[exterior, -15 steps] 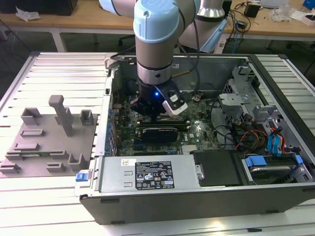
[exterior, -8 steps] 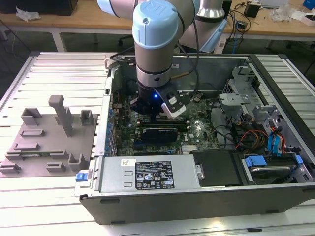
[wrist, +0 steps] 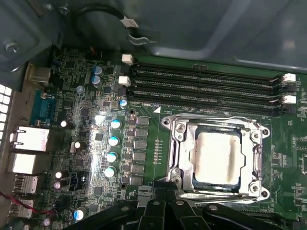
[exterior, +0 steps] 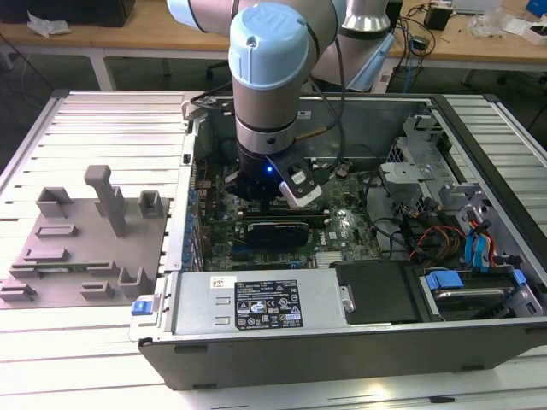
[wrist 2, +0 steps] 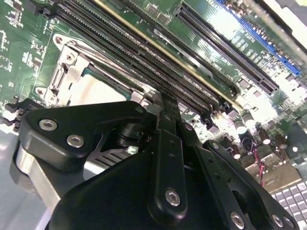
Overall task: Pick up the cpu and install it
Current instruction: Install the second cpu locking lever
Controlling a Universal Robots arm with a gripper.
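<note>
In the exterior view the arm (exterior: pixel 267 94) reached down into the open computer case (exterior: pixel 479 342) on the bench (exterior: pixel 85 342). In both wrist views the cpu (wrist: pixel 216 155) (wrist 2: pixel 91 91) lay seated in the socket frame (wrist: pixel 254 139), just beside the tool (wrist 2: pixel 165 108), whose fingers (wrist 2: pixel 165 139) were pressed together, holding nothing.

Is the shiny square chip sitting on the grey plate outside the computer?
No, in the first wrist view the cpu lies inside the metal-framed socket on the motherboard, not on the grey fixture plate.
</note>
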